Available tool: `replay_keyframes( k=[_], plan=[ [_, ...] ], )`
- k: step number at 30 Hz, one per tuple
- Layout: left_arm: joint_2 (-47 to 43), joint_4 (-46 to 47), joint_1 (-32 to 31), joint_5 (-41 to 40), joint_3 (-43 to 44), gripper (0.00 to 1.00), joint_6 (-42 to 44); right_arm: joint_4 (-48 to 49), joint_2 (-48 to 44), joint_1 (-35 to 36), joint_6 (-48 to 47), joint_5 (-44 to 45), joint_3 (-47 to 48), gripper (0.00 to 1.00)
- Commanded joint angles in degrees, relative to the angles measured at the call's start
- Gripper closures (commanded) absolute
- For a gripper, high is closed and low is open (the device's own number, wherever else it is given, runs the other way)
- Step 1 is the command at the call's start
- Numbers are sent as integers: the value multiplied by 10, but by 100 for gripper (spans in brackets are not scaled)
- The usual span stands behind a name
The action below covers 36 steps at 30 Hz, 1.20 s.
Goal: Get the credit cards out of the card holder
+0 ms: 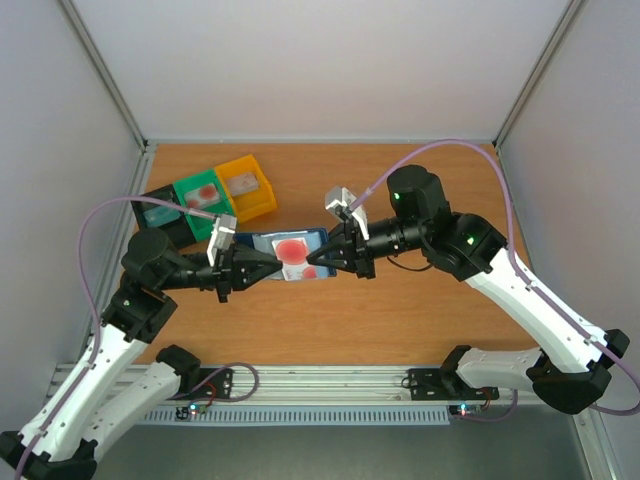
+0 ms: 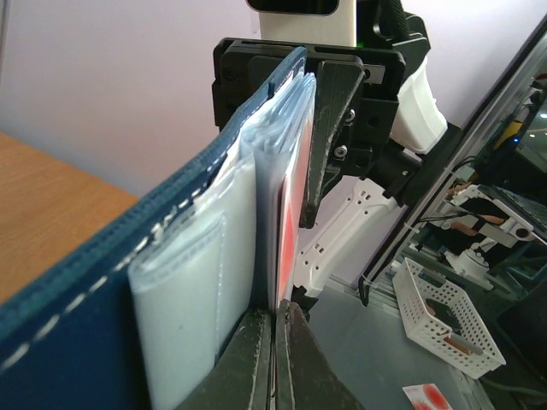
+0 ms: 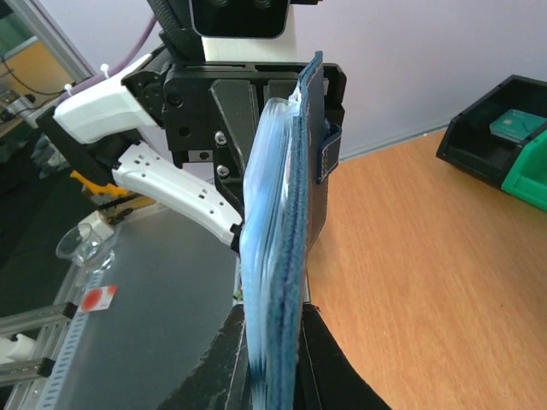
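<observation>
**Table** (image 1: 420, 310): wooden; both arms reach in over its middle.

**Bins:** the black bin (image 3: 491, 141), green bin (image 1: 200, 195) and yellow bin (image 1: 247, 187) stand side by side at the far left corner. Only the top view shows all three. The right wrist view shows a teal card (image 3: 511, 124) lying in the black one.

**Holder** (image 1: 266, 244): over the table's middle, spread open between the grippers. Both wrist views show it edge-on, with the navy cover on one side and pale pockets on the other.

**Left gripper** (image 2: 273, 342): clenched on the red-marked card's left edge.

**Right gripper** (image 3: 275, 359): clenched on the holder's right end.

**Cards:**
- A pale card (image 1: 292, 250) with red marks faces up in the top view, its ends hidden by fingers.
- The left wrist view shows the same card (image 2: 287, 231), tucked in a pocket.
</observation>
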Motion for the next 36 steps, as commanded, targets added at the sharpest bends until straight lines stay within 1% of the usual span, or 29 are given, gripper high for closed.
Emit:
replay_keyframes(
  k=[1, 4, 7, 10, 14, 18, 26, 28, 31, 36],
  plan=[
    [-8, -14, 7, 42, 29, 100, 17, -50, -14, -8, -24, -2, 35, 90],
    [-6, -9, 7, 32, 24, 100, 16, -47, -5, -8, -16, -28, 39, 80],
    [-4, 21, 7, 29, 17, 100, -6, -45, 0, -8, -16, -38, 41, 76],
    [-4, 18, 7, 29, 17, 100, -12, -48, -7, -8, -22, -32, 40, 74],
    [-6, -4, 7, 28, 20, 100, 4, -54, -12, -8, -25, -27, 38, 90],
    [-7, -26, 7, 33, 27, 100, 24, -63, -14, -8, -33, -12, 37, 99],
    [-9, -95, 13, 35, 43, 100, 80, -103, -19, -13, -57, 0, 48, 98],
    [-10, -97, 14, 40, 44, 100, 84, -110, -20, -14, -60, -1, 49, 95],
    [-9, -98, 15, 45, 43, 100, 86, -112, -21, -14, -58, -7, 49, 95],
    [-9, -93, 15, 51, 39, 100, 91, -105, -13, -15, -53, -19, 49, 96]
  ],
)
